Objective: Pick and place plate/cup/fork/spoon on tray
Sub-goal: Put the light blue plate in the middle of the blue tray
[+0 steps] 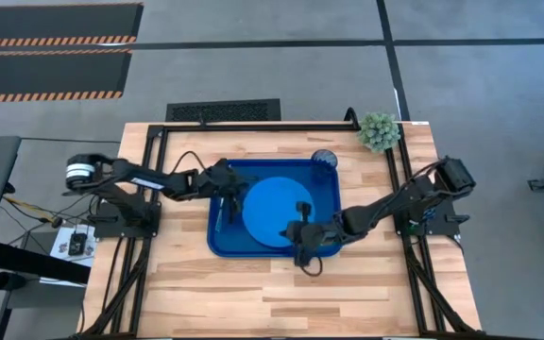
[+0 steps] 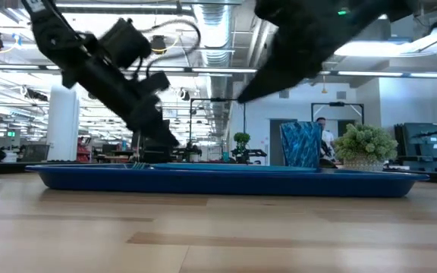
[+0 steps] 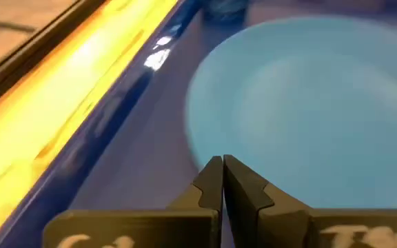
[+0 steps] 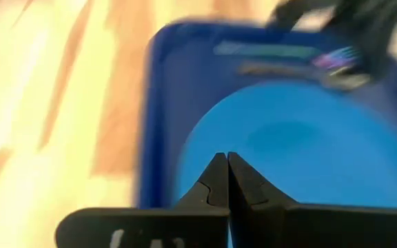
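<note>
The dark-blue tray (image 1: 324,189) lies mid-table. The bright-blue plate (image 1: 272,212) lies flat in it. The small dark-blue cup (image 1: 325,158) stands in the tray's far right corner. The teal fork (image 4: 267,49) and the dark spoon (image 4: 274,69) lie side by side on the tray floor left of the plate, seen blurred in the right wrist view. My left gripper (image 3: 222,172) is shut and empty, above the tray's left part beside the plate. My right gripper (image 4: 226,169) is shut and empty, above the plate's near right edge.
A small potted plant (image 1: 379,130) stands at the table's far right corner. Black frame rails (image 1: 253,126) run along the far and side edges. Bare wood (image 1: 272,293) lies between the tray and the near edge.
</note>
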